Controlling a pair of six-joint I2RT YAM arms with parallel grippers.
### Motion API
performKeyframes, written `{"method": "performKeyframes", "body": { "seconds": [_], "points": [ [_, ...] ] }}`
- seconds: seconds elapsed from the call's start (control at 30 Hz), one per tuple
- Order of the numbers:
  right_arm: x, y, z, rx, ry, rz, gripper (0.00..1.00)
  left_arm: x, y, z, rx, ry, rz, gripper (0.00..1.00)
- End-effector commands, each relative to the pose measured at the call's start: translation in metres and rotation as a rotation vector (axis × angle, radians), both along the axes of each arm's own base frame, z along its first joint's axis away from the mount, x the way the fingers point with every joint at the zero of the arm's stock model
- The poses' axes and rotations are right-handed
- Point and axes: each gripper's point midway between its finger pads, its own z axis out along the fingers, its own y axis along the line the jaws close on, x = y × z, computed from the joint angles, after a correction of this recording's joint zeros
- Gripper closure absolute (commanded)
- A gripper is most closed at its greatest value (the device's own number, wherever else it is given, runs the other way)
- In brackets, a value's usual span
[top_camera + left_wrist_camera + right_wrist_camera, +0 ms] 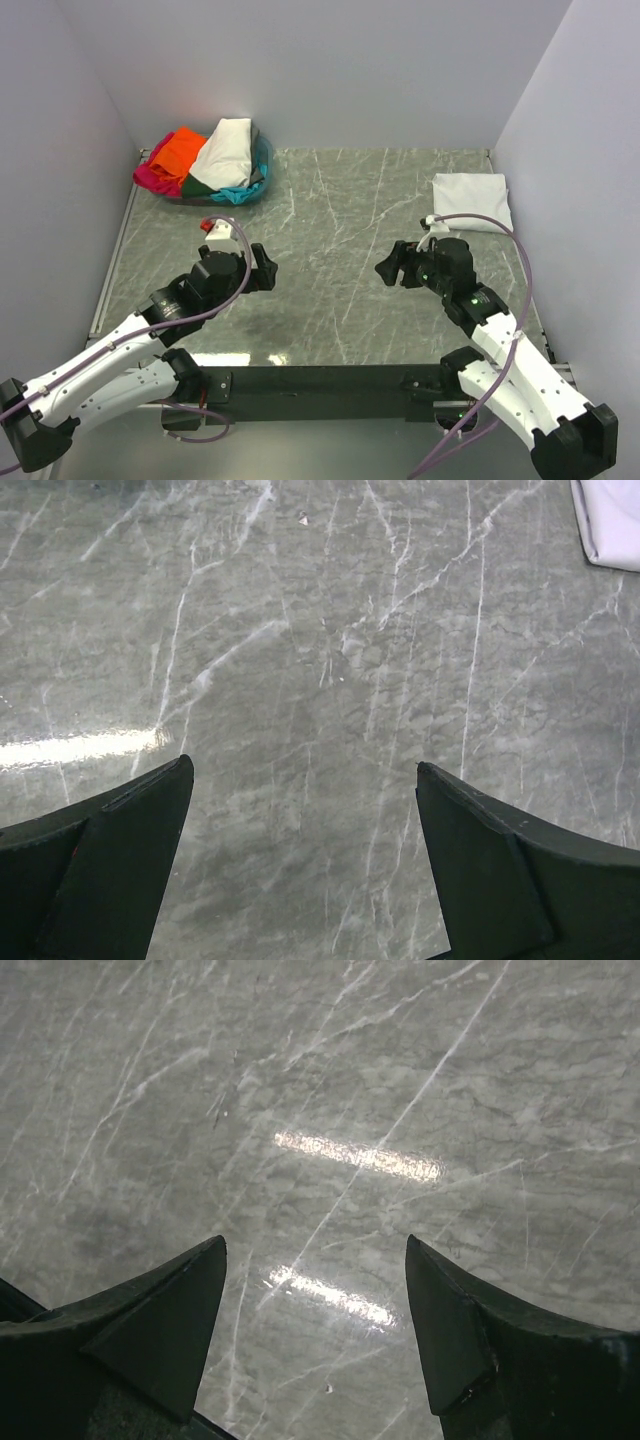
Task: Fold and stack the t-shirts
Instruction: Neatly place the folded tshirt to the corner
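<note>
The left gripper (264,268) sits in the lower left of the top view with its jaws spread wide and nothing between them; its own camera shows the two dark fingers (120,860) over bare stone. The right gripper (391,266), at the lower right of the middle, is open too and holds nothing. Its fingers (160,1330) hang over the shiny surface and two streaks of reflected light. The two grippers face each other across the middle, well apart.

The grey marbled table (340,200) fills most of the top view, with pale walls (330,70) on three sides.

In the upper left a loose pile of t-shirts (205,165) lies in a clear tub (265,165) against the back wall. A cream-white shirt (228,148) lies on top, an orange one (178,150) beside it on the left, and a magenta one (150,178) at the left edge. A dark green one (198,187) and a teal one (240,194) peek out at the front.

At the right, near the wall, a plain white shirt (472,200) lies folded flat on the table, just beyond the right gripper and clear of it. Its corner shows in the upper right of the left wrist view (610,520).
</note>
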Motion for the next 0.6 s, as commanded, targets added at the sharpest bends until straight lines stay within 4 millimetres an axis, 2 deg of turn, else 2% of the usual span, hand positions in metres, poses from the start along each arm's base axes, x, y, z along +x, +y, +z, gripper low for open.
{"method": "performKeyframes", "body": {
  "seconds": [0.0, 0.23, 0.57],
  "points": [
    [0.0049, 0.0011, 0.0192, 0.013, -0.066, 0.000, 0.21, 0.0072, 0.0039, 0.0194, -0.020, -0.053, 0.035, 0.01],
    [0.0057, 0.0042, 0.0142, 0.021, -0.058, 0.010, 0.21, 0.0060, 0.0036, 0.0192, -0.017, -0.060, 0.022, 0.01],
    [0.0040, 0.0094, 0.0207, 0.039, -0.075, 0.041, 0.21, 0.0043, 0.0083, 0.0240, -0.028, -0.083, 0.029, 0.01]
  ]
}}
